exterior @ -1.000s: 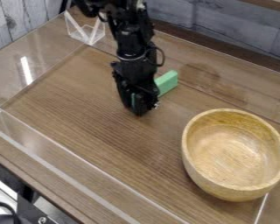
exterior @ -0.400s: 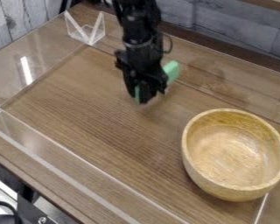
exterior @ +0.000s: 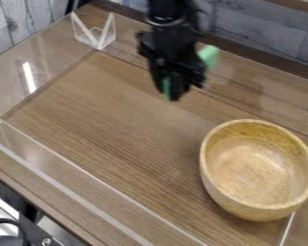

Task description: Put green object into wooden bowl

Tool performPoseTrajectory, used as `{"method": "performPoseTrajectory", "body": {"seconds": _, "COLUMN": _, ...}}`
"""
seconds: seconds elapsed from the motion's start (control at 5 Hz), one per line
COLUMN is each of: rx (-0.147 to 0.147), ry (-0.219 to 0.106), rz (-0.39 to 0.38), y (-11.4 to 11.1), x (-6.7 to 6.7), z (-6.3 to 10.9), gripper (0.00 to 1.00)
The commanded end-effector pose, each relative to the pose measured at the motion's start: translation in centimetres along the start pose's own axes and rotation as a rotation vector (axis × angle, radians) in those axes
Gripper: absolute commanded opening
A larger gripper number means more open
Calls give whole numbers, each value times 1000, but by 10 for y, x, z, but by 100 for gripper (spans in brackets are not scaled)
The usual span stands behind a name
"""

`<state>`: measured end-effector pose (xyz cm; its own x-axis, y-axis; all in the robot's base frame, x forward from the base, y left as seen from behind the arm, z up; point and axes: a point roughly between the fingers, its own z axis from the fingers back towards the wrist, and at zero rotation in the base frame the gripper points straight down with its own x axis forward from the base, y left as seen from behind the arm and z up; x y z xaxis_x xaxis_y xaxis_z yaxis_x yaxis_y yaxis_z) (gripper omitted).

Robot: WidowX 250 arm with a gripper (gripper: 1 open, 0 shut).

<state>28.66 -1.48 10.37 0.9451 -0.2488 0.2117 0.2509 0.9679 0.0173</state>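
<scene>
the black arm comes down from the top edge of the view, its gripper [exterior: 173,86] pointing steeply downward and hanging above the tabletop rather than touching it. the jaws are pinched on the green object [exterior: 207,57], a small bright green block with a plain, smooth face, which sticks out to the right of the dark fingers and is carried clear of the surface. the table [exterior: 105,125] is dark brown wood with long straight grain, edged by low clear plastic walls that catch pale reflections. the wooden bowl [exterior: 261,139] sits at the lower right, round, light tan, thick-rimmed, with grain showing inside, and it holds nothing. compared with a second ago, the block has left the table where it lay beside the gripper, and arm and block now stand higher and further right in the view, nearer the bowl's side but well apart from it.
</scene>
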Motion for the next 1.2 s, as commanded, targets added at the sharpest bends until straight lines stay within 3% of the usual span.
{"method": "performPoseTrajectory", "body": {"seconds": 0.0, "rx": 9, "ry": -43, "rz": 43, "y": -31, "x": 12, "z": 6, "gripper": 0}}
{"method": "performPoseTrajectory", "body": {"seconds": 0.2, "rx": 6, "ry": -32, "rz": 90, "y": -61, "x": 15, "z": -1, "gripper": 0}}
{"method": "performPoseTrajectory", "body": {"seconds": 0.6, "rx": -43, "ry": -11, "rz": -20, "y": -104, "x": 4, "z": -31, "gripper": 0}}
{"method": "performPoseTrajectory", "body": {"seconds": 1.0, "rx": -74, "ry": -20, "rz": -135, "y": -123, "x": 9, "z": -24, "gripper": 0}}
